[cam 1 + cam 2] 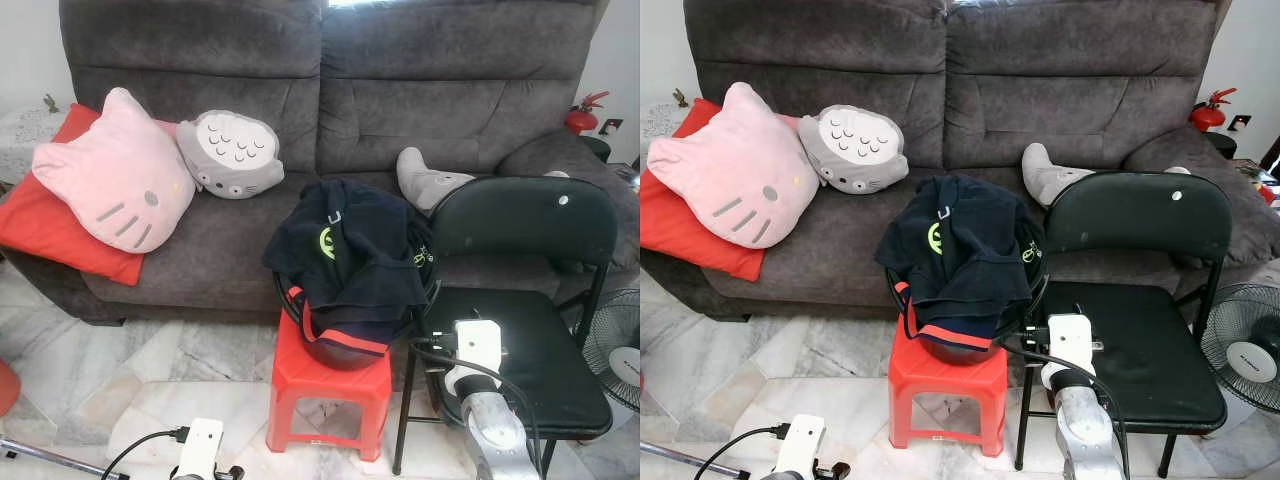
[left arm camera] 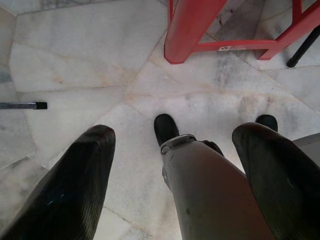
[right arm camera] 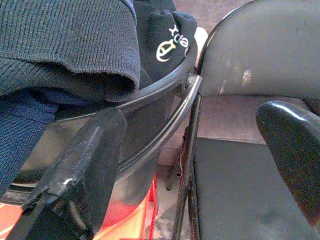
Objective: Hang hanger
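Note:
A black bucket [image 1: 345, 345] heaped with dark navy clothes [image 1: 350, 255] stands on a red plastic stool [image 1: 330, 385] in front of the sofa. A small pale loop [image 1: 333, 217] pokes out of the pile; I cannot tell if it is a hanger. My right gripper [image 3: 192, 125] is open beside the bucket's rim and metal handle [image 3: 175, 120], one finger by the bucket wall, the other over the chair seat. My left gripper [image 2: 175, 135] hangs open low over the marble floor, near the stool's leg [image 2: 187, 30].
A black folding chair [image 1: 530, 350] stands right of the stool, touching the bucket. Behind is a grey sofa [image 1: 330, 90] with a pink cat cushion [image 1: 115, 170], a grey plush [image 1: 230, 155] and a red cushion [image 1: 40, 225]. A fan [image 1: 615, 345] stands far right.

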`<state>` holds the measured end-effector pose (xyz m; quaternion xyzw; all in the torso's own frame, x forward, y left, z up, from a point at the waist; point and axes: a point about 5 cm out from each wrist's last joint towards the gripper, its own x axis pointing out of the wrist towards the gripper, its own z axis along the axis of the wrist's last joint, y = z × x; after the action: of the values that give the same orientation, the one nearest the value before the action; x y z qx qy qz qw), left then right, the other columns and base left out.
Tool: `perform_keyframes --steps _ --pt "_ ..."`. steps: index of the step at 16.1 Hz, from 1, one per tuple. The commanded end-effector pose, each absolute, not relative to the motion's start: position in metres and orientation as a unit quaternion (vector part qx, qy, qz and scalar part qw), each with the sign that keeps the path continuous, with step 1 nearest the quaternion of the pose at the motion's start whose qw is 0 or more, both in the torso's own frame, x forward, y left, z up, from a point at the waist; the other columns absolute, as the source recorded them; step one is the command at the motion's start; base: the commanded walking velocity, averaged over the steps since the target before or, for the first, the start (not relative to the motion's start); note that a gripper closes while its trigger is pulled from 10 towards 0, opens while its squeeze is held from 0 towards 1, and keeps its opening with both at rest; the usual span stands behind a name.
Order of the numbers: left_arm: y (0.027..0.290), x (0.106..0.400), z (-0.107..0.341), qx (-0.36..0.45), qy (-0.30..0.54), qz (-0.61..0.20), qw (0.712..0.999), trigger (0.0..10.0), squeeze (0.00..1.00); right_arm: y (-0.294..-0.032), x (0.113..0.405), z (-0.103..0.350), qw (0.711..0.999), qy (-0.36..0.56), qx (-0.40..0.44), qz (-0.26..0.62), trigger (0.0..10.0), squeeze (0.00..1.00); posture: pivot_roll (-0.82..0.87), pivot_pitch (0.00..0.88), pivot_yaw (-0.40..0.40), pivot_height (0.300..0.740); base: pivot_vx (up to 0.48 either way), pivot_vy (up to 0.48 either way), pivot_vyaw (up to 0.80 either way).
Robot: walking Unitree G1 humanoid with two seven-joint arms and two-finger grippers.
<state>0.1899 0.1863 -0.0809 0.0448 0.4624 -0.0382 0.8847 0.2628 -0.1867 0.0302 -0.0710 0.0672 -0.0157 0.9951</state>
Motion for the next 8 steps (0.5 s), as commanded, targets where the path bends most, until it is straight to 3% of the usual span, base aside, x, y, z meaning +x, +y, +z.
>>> perform_keyframes --steps 1,8 --pt "0.1877 0.1893 -0.0811 0.054 0.464 -0.041 0.883 10.0 0.00 -0.1867 0.2652 0.0325 0.996 0.064 -0.066 -0.015 10.0 0.00 0.00 0.000 -0.020 0.740 0.000 0.000 0.00" --pt "0.1873 0.1895 -0.0810 0.054 0.464 -0.042 0.883 10.0 0.00 -0.1875 0.2686 0.0374 0.997 0.047 -0.065 -0.005 10.0 0.00 0.00 0.000 -0.020 0.740 0.000 0.000 0.00"
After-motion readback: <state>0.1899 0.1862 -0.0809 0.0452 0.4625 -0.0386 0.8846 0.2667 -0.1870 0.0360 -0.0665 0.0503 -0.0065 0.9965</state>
